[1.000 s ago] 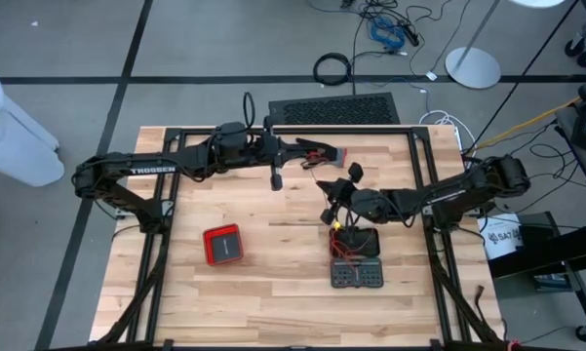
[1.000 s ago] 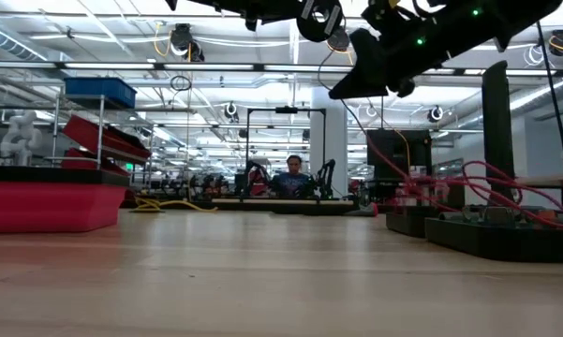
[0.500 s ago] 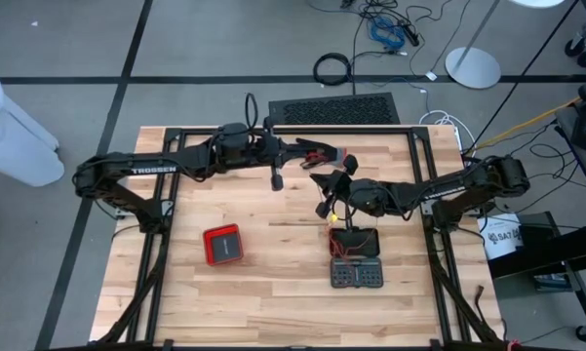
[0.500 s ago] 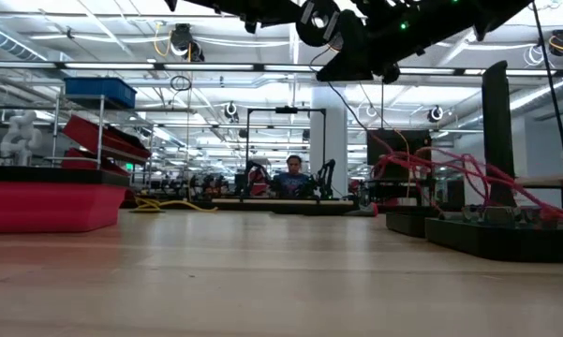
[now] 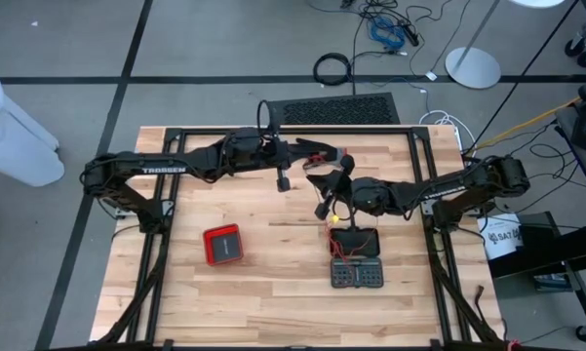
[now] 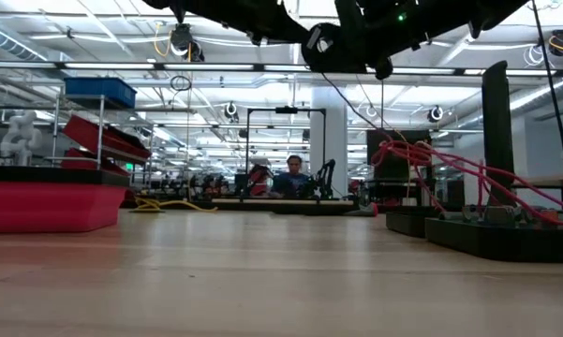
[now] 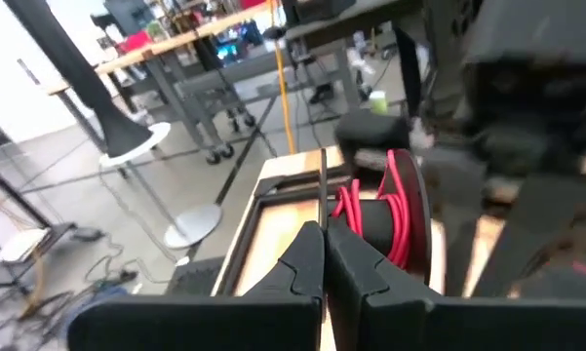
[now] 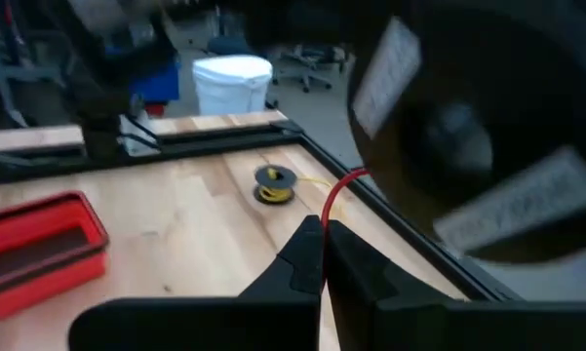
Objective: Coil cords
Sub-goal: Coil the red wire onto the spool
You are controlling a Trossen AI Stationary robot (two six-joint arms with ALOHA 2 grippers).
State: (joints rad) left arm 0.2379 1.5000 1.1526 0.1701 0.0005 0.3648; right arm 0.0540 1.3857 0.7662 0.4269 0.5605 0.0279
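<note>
Cords (image 5: 336,210) running up from black box, right gripper (image 5: 321,179) pinched shut on them

A blurred dark mass (image 8: 468,146) hides the red cord's (image 8: 336,200) far end.

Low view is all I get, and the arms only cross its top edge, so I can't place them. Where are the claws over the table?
Observer: From above, the left claw and the right claw nearly meet over the table's far middle.
Operator: Is the right one holding anything?
Observer: Yes. Its wrist view shows it shut on a red cord.
Operator: Where does that cord lead?
Observer: From above, it drops toward the black box on the right arm's side.
</note>
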